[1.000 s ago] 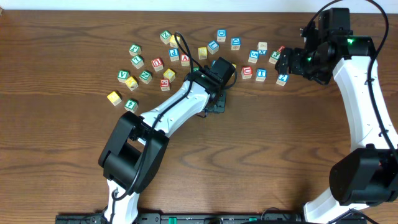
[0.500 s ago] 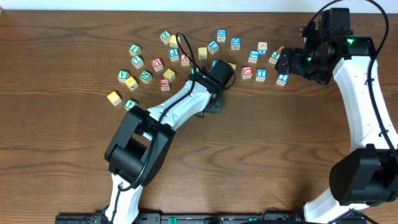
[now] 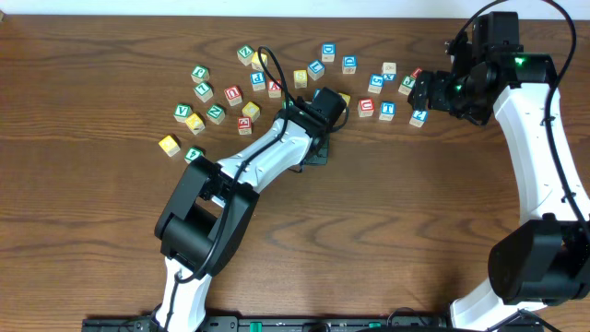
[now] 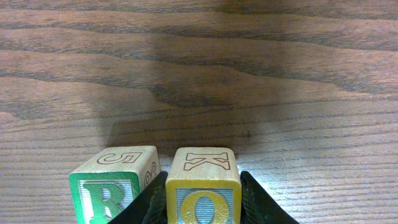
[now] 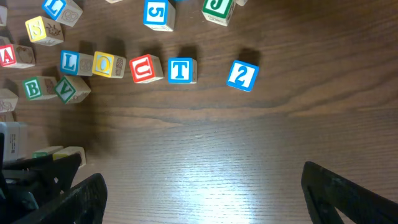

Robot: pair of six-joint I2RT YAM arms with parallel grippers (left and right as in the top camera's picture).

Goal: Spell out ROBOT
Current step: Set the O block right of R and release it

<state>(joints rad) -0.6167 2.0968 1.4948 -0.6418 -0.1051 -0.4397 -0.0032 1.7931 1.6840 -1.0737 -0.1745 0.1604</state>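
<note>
In the left wrist view my left gripper is shut on a yellow O cube, whose top face shows a K. Its black fingers press both sides of the cube. A green R cube stands right beside it, just outside the left finger. Overhead, the left gripper sits low at the table's middle, below the scattered cubes. My right gripper hangs open over bare wood, and overhead it is at the right end of the scatter. Ahead of it lie a blue T cube, another yellow O cube and a green B cube.
Near the T stand a red U, a blue 2, a blue L, a green V and a red A. Several more cubes are scattered at the upper left. The left arm crosses the middle.
The left arm shifted slightly a second ago, its elbow moving up and right, and has stayed still since. The right arm has not moved.
</note>
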